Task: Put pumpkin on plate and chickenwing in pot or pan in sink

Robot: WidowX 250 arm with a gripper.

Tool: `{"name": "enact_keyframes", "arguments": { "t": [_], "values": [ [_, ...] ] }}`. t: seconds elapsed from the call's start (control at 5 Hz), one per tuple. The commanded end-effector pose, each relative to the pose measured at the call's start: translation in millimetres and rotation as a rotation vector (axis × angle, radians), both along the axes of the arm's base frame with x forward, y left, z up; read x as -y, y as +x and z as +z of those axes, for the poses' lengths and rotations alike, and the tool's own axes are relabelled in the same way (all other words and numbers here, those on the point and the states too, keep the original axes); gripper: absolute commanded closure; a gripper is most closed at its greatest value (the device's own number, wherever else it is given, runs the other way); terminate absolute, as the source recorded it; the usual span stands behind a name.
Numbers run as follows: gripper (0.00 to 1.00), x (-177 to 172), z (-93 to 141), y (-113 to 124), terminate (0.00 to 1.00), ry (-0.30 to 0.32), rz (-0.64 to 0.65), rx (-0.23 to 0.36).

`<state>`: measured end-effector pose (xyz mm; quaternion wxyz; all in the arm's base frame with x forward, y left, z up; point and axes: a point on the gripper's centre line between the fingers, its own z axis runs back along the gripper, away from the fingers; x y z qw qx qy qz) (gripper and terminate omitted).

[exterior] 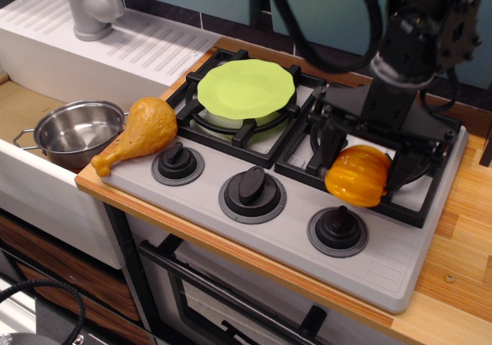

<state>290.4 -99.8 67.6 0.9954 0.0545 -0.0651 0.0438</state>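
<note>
I'm watching the claw clamping the glossy ribbed orange plastic pumpkin | pumpkin sitting between both fingers over the right burner grate | round lime-green plate lying on the left burner

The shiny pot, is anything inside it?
The pot sits in the sink. The part of its inside that shows is empty. The chicken drumstick lies beside it on the stove, not inside.
</note>
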Motion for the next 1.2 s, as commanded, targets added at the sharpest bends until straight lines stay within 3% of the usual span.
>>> {"name": "enact_keyframes", "arguments": {
  "t": [0.0,1.0],
  "values": [
    [1.00,-21,54,19,0.00,-0.034,-0.090,0.076],
    [1.00,-120,42,79,0.00,-0.040,-0.303,0.199]
  ]
}}
